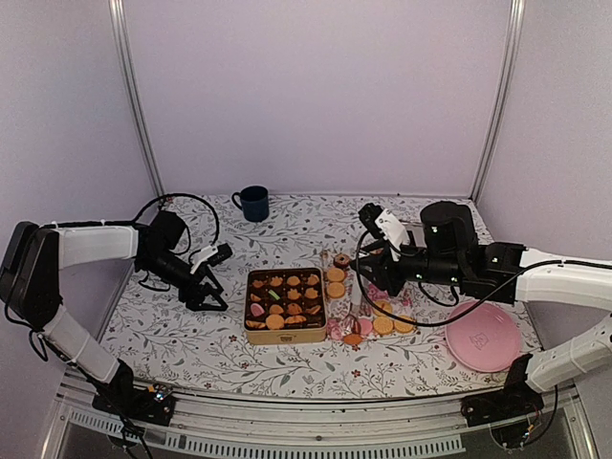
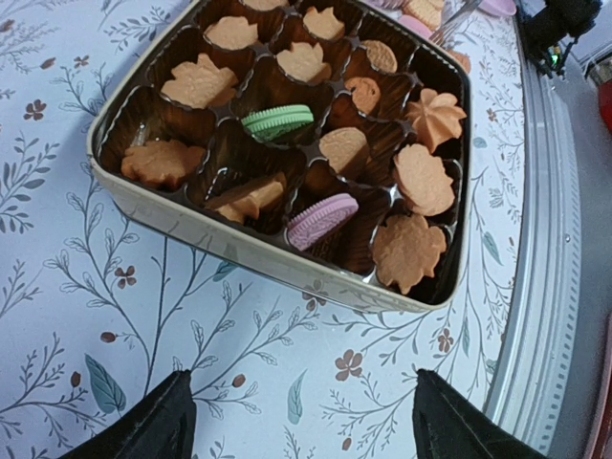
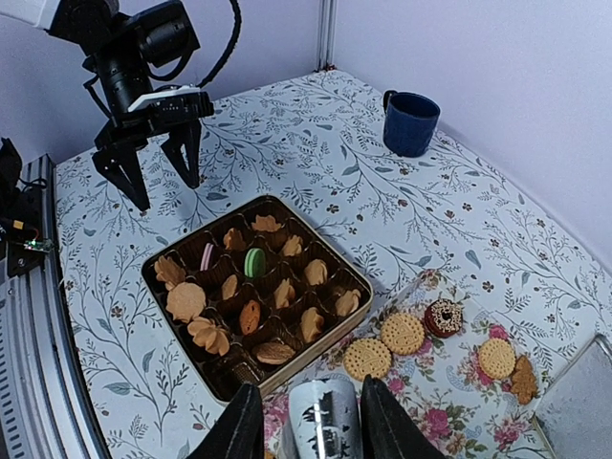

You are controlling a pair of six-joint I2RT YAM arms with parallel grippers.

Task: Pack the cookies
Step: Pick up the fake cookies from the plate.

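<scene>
Left wrist view shows left claw (image 2: 300, 375) released, empty; right claw (image 3: 309, 384) straddles silvery object (image 3: 323, 423), grip unclear.

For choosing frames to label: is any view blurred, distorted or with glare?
Top external: even light, cookies small and soft. Left wrist: tin sharp, table rail bent by the lens. Right wrist: sharp, no glare; only the right claw soft.

mug (image 1: 253, 203) 1 | box (image 1: 286, 336) 1 | pink plate (image 1: 483, 337) 1 | green cookie (image 2: 277, 121) in box 1
</scene>
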